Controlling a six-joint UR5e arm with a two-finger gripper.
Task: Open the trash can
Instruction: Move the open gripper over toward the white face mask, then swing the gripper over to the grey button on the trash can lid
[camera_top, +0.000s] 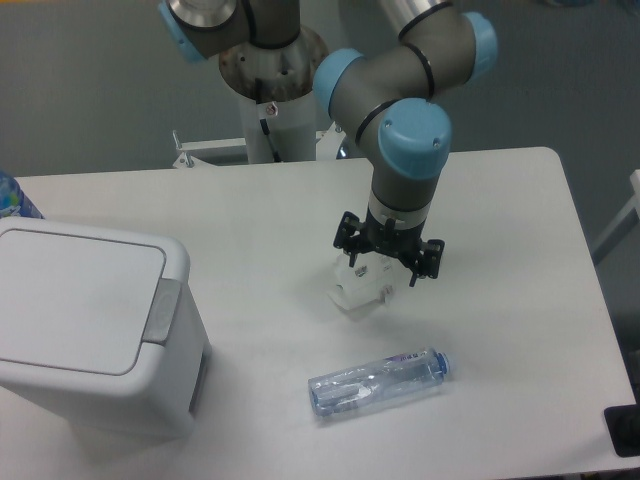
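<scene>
The trash can (95, 335) sits at the desk's (500, 200) left edge, lid flat and shut (grey push-button strip on its right side). Mid-desk, the hand (388, 262) hangs directly over a crumpled white carton (360, 290); its fingers are wide apart. A clear plastic water bottle (378, 382) lies near the front edge.

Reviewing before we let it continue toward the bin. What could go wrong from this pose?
1. The gripper sits directly over the crumpled white paper carton; sweeping left low could drag it along.
2. The large white plastic trash can has its lid shut, and its grey push-button strip is narrow; a slightly off press lands on the lid instead.
3. The clear plastic bottle lies on its side and may roll if bumped.
</scene>
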